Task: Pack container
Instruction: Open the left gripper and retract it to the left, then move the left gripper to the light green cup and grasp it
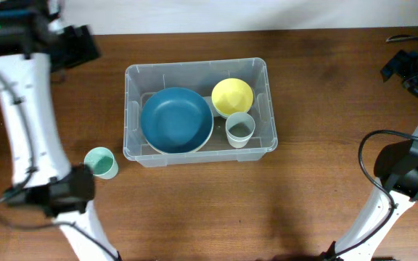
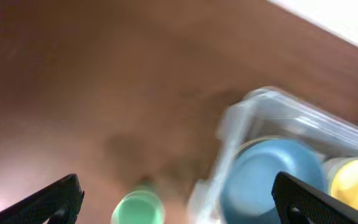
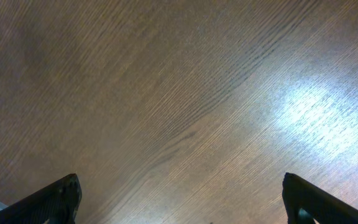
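Left gripper (image 2: 176,180) hangs over the table (image 1: 318,109) with its fingers spread wide and nothing between them. A green cup (image 1: 101,162) stands upright on the wood just beside it, untouched, to the left of the container and close to its near left corner. On the right side of the table, the right gripper (image 3: 180,179) is spread just as wide and is empty, well apart from everything else. The container (image 1: 194,65) sits at the middle of the table, its long sides running left to right. Inside it a blue bowl (image 1: 176,119) fills the left part and a yellow bowl (image 1: 232,96) sits at the far right. A pale cup (image 1: 239,129) stands upright just on the near side of the yellow bowl, right beside the blue bowl's rim. The left wrist view is blurred.
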You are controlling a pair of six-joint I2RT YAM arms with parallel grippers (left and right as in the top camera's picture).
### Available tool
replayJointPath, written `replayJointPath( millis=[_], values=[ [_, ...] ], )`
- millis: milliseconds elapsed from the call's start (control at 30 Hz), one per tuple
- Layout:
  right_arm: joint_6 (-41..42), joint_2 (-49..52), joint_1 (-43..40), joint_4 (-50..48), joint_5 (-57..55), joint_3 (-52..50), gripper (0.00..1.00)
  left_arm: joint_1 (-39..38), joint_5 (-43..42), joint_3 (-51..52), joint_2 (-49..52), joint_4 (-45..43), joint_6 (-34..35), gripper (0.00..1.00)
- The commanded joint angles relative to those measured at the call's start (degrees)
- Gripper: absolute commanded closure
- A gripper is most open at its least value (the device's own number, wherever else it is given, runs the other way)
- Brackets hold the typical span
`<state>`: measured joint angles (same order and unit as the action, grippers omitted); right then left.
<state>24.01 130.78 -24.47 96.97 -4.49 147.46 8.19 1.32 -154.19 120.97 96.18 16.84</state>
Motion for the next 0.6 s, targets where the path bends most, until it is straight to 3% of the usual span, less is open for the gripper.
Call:
replayJointPath(
  millis=[0, 233, 367, 567],
  values=[
    [0.5, -0.1, -0.3, 0.1, -0.1, -0.3, 0.01, 9.3, -1.7, 17.7, -13.2, 0.5, 6.3, 0.01],
    [0.5, -0.1, -0.3, 0.1, -0.1, -0.3, 0.01, 20.2, -4.0, 45.7, -26.8, -1.5, 7.6, 0.01],
    [0.5, -0.1, -0.3, 0.1, -0.1, -0.3, 0.01, 20.8, -8.7, 57.5, -31.0, -5.6, 2.8, 0.01],
    [0.5, -0.1, -0.3, 0.1, -0.1, -0.3, 0.01, 18.4, -9.0, 71.5, -32.1, -14.3, 2.6, 0.01]
  ],
)
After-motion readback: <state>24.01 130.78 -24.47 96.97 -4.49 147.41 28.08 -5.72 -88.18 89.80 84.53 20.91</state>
